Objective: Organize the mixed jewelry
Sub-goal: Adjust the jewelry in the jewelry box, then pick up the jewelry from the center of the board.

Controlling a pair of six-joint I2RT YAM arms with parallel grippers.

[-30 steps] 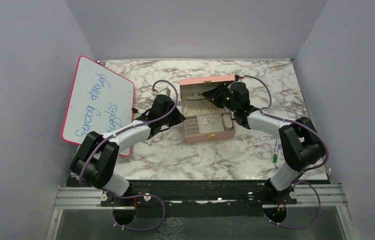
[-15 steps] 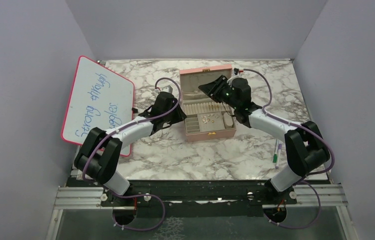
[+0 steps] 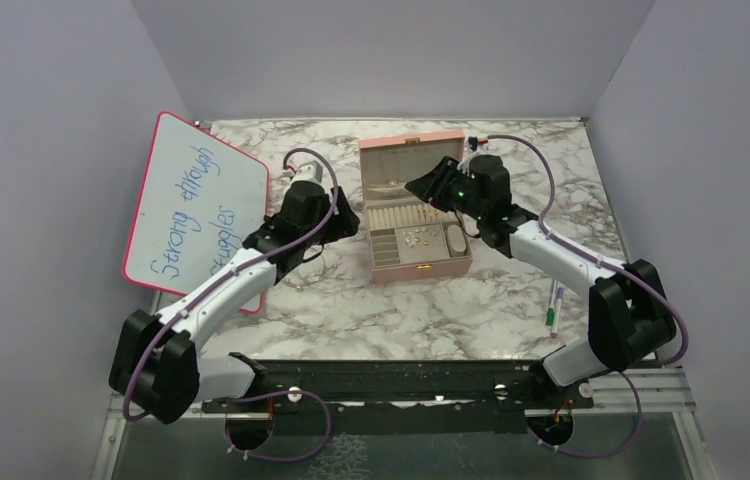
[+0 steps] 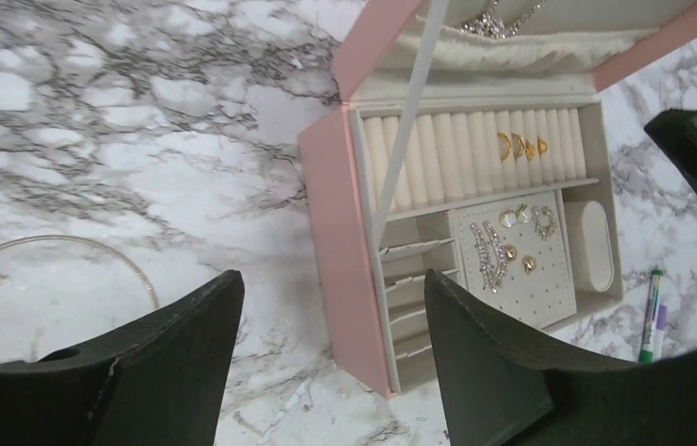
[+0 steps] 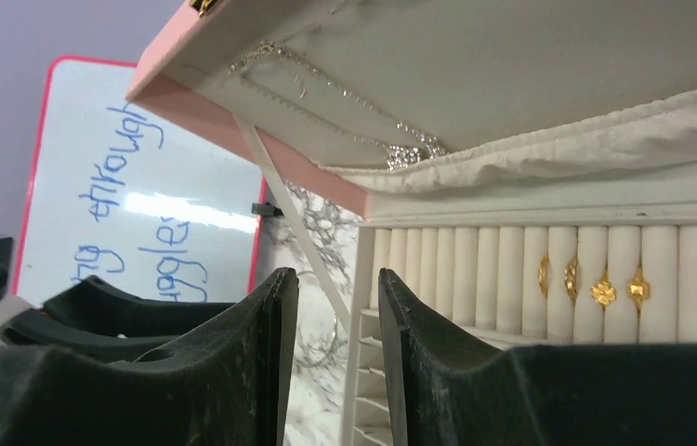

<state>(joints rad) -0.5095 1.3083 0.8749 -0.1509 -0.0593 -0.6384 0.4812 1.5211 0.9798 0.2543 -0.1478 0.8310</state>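
Hoop (image 4: 57,239) loose on marble (image 4: 94,111), lower left — left gripper (image 4: 331,276) jaws wide, empty; thin wire may skid. Right gripper (image 5: 335,275) jaws slightly apart, empty — could bump lid (image 5: 558,56).

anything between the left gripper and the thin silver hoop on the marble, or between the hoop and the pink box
Nothing visible. The thin silver hoop lies on bare marble just beside the open left gripper, and only marble separates it from the open pink box.
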